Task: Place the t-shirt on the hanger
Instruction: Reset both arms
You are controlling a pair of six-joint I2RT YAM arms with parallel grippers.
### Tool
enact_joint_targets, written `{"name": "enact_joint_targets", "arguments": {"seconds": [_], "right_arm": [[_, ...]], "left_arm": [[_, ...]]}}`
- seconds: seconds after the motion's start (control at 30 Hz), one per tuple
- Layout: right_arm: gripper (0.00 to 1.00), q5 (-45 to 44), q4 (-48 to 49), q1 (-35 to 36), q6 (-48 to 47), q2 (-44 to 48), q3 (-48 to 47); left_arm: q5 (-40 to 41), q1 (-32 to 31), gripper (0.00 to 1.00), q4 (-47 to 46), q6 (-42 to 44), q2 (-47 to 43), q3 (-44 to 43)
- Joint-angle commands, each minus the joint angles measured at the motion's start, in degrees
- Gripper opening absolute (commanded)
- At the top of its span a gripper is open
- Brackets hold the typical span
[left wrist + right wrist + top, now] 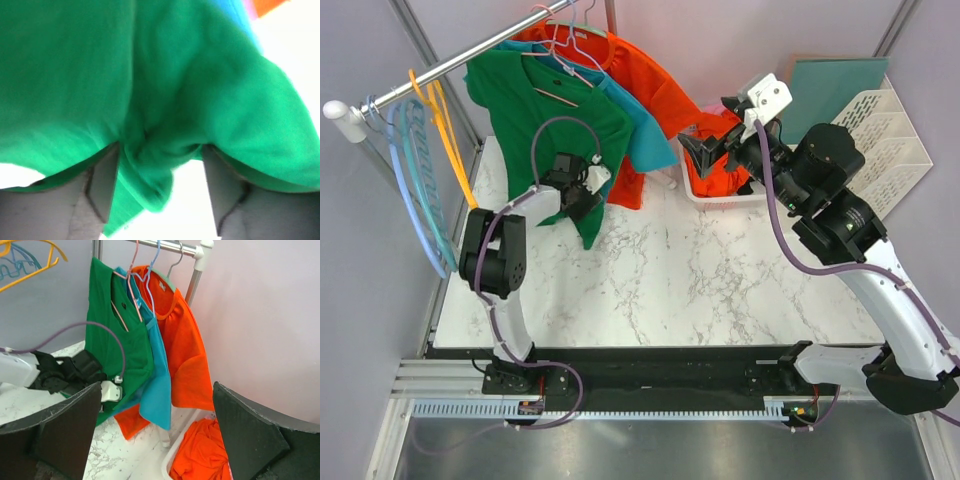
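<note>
T-shirt [535,110] hanging on hanger [134,300] from the rail [450,68], left gripper [585,195] fingers opening around a bunched fold of its lower part, right gripper [708,150] fingers wide apart, hovering over basket [695,192] of orange garments [720,178]

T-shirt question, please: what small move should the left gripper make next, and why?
Probably finish opening to let go of the hem and back away: the t-shirt already hangs from the hanger, and a fold of it sits bunched inside the left gripper.
</note>
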State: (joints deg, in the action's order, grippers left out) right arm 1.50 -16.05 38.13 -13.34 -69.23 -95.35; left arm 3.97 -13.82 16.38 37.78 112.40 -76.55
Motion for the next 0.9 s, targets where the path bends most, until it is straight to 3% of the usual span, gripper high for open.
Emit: {"name": "enact_joint_targets", "arguments": {"seconds": [0.0,0.07,0.1,0.2,0.33,0.67,0.87], "right_arm": [[0.98,-0.71,-4.14,-1.47,0.07,0.85,0.87],[0.98,-0.45,-5.56,-2.44,0.95,1.82,1.57],[0.98,-0.18,-6.52,-3.58,1.3,2.25,2.79],[0.98,1.13,-8.11,-5.6,2.88,4.63,6.65],[0.98,3.07,-9.96,-7.8,4.38,8.76,13.6],[0.98,7.55,-14.36,-13.42,5.96,18.69,38.64],[0.98,10.19,-15.49,-15.71,5.79,20.63,41.3]], "left_arm": [[-8.79,-6.9,0.84,4.62,0.28,-12.53,1.74],[-13.0,-9.72,0.89,6.81,0.02,-20.5,5.69],[-13.98,-12.34,0.99,8.82,-1.55,-23.08,6.93],[-22.23,-14.64,0.99,14.97,-7.24,-33.89,10.1],[-30.24,-16.32,0.99,27.28,-10.01,-41.02,9.49],[-20.23,-16.67,0.99,31.96,-16.16,-57.72,19.16],[-19.26,-16.94,0.99,31.34,-16.42,-58.17,20.04]]}}
